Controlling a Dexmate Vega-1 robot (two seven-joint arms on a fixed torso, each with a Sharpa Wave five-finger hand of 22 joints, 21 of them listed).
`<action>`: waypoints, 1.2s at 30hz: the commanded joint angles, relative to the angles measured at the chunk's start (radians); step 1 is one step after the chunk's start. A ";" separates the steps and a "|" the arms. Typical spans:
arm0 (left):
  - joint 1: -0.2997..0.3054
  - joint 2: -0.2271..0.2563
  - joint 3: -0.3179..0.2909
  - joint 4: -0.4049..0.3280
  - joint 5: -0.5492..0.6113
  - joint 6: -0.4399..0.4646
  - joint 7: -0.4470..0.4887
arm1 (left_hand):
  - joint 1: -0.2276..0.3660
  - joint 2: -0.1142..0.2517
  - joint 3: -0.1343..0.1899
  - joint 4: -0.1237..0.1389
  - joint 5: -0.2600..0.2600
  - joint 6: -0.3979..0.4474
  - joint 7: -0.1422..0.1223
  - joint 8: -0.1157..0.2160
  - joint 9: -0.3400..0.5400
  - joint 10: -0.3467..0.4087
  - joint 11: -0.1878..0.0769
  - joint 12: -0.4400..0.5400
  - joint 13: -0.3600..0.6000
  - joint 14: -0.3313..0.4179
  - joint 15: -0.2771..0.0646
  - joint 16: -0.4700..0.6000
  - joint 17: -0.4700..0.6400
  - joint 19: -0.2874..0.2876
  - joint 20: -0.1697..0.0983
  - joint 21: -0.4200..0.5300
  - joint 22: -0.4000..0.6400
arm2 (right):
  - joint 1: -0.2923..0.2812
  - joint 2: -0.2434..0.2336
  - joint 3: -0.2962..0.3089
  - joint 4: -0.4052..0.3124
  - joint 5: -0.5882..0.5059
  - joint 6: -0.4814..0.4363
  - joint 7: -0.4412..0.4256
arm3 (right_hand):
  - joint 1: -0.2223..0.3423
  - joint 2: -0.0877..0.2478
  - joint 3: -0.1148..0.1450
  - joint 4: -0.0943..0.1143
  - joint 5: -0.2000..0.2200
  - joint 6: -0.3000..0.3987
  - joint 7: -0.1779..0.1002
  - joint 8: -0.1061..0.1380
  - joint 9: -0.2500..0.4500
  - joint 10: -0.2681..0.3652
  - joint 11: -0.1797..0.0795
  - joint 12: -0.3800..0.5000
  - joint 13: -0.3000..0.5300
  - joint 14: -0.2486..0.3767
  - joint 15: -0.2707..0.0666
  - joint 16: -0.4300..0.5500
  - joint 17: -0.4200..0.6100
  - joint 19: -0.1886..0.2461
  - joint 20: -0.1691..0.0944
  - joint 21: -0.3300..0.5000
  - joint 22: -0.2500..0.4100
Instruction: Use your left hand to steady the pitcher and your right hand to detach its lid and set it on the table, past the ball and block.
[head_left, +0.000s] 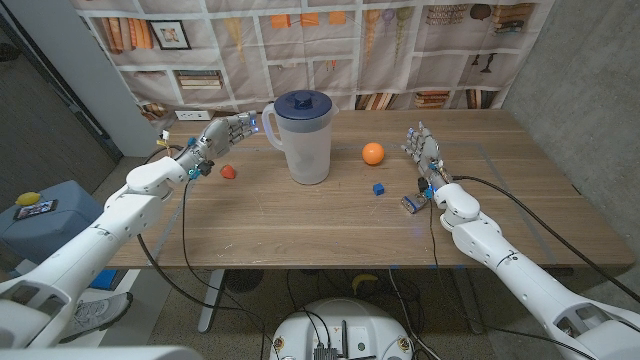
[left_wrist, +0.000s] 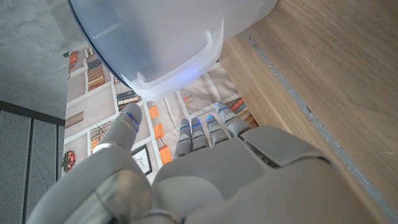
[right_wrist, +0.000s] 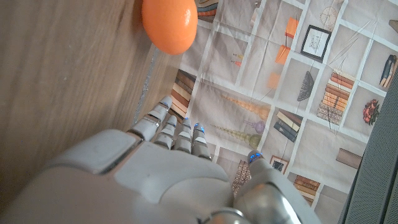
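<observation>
A translucent white pitcher (head_left: 305, 140) with a dark blue lid (head_left: 303, 104) stands upright at the table's middle back. Its handle (head_left: 268, 122) points toward my left hand (head_left: 226, 133), which hovers open just beside the handle without gripping it. In the left wrist view the pitcher's handle (left_wrist: 177, 68) sits just beyond my fingertips (left_wrist: 199, 124). An orange ball (head_left: 373, 153) and a small blue block (head_left: 379, 188) lie right of the pitcher. My right hand (head_left: 423, 147) is open, fingers up, right of the ball; the orange ball (right_wrist: 170, 23) is ahead of it.
A small red object (head_left: 229, 172) lies on the table under my left wrist. A small battery-like item (head_left: 411, 204) lies near my right wrist. A patterned cloth backdrop (head_left: 330, 40) hangs behind the wooden table (head_left: 300, 225).
</observation>
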 joint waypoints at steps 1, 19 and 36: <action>-0.075 -0.031 0.019 0.097 -0.033 -0.003 -0.132 | 0.025 -0.007 0.001 -0.005 -0.003 0.009 0.015 0.011 0.006 0.014 0.011 0.008 0.006 0.015 0.008 0.003 0.005 0.012 0.001 0.006 0.003 | 0.011 0.015 -0.006 0.032 -0.001 0.022 0.013 | 0.002 0.014 0.006 -0.002 0.007 0.007 -0.001 0.005 0.001 0.008 0.002 0.007 0.002 0.009 0.001 0.006 -0.002 0.000 0.003 0.005 0.002; -0.156 -0.041 0.047 0.191 -0.018 0.014 -0.226 | 0.098 -0.032 0.009 -0.007 0.001 0.002 0.000 0.010 0.009 0.037 0.006 0.010 0.011 0.052 -0.008 0.006 0.007 0.016 0.023 0.004 0.004 | 0.012 0.021 -0.005 0.052 0.001 0.030 0.014 | 0.002 0.016 0.005 -0.002 0.008 0.011 -0.009 0.006 0.001 0.007 -0.001 0.006 0.002 0.009 0.002 0.006 -0.007 -0.003 0.013 0.004 0.002; -0.179 -0.028 0.067 0.206 0.017 0.018 -0.246 | 0.249 -0.073 0.030 -0.009 0.010 0.048 -0.003 0.024 0.007 0.094 -0.035 0.016 0.011 0.126 -0.051 0.008 0.007 0.063 0.011 0.010 0.004 | -0.004 0.026 0.000 0.056 0.003 0.058 0.012 | 0.000 0.017 0.004 -0.001 0.009 0.012 -0.013 0.006 0.002 0.007 -0.003 0.006 0.002 0.009 0.003 0.007 -0.010 -0.002 0.016 0.005 0.002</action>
